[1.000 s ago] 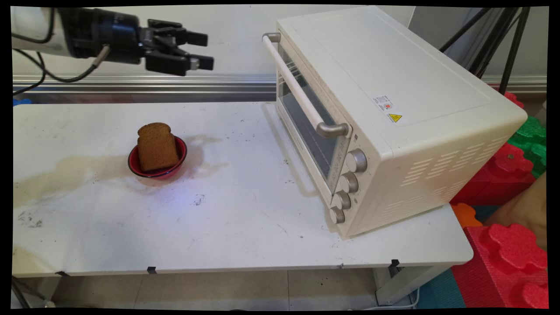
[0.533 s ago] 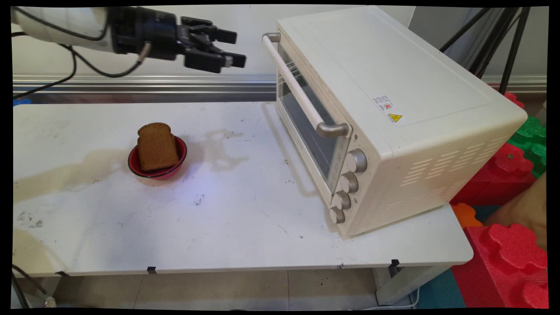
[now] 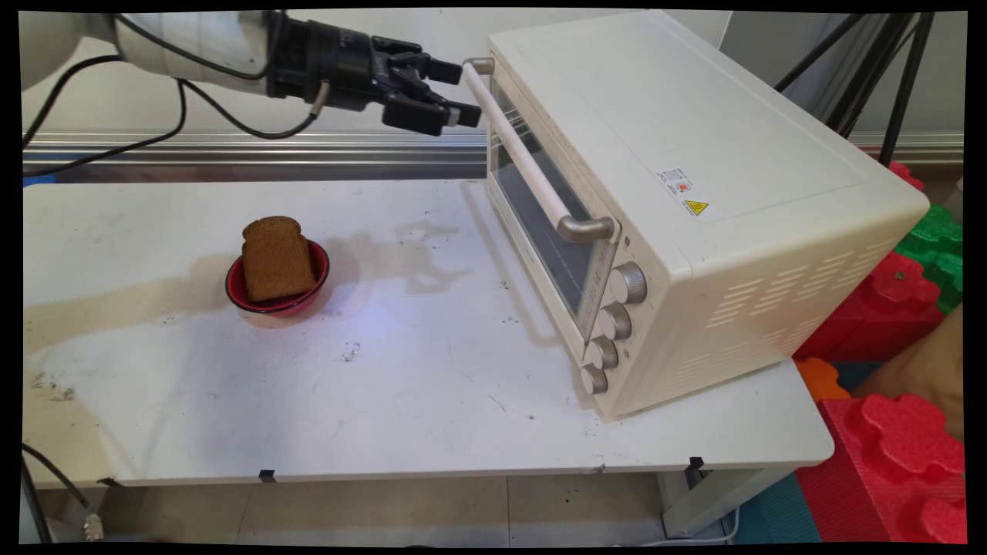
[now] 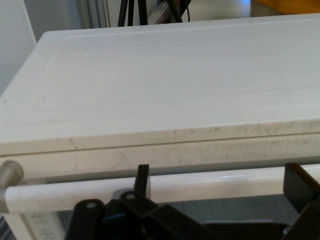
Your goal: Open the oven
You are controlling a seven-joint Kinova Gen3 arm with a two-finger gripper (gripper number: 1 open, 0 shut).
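Black and two-fingered, the claw [image 3: 455, 94] is held high above the counter [image 3: 401, 370], at the far upper end of the toaster oven's [image 3: 694, 193] door handle [image 3: 524, 154]. Its fingers are spread wide apart and nothing is held between them. In the hand view one finger [image 4: 142, 179] is seen in front of the pale handle bar [image 4: 200, 186], and the other finger [image 4: 299, 187] stands far to the right, so the bar is crossed by the claw [image 4: 220, 182]; whether the bar is touched cannot be told. The cream oven is placed on the right part of the counter with its door closed and four knobs [image 3: 613, 327] below the handle's near end. A brown slice of bread [image 3: 276, 258] is leaned upright in a red bowl [image 3: 262, 302], well apart from the claw, on the counter's left part.
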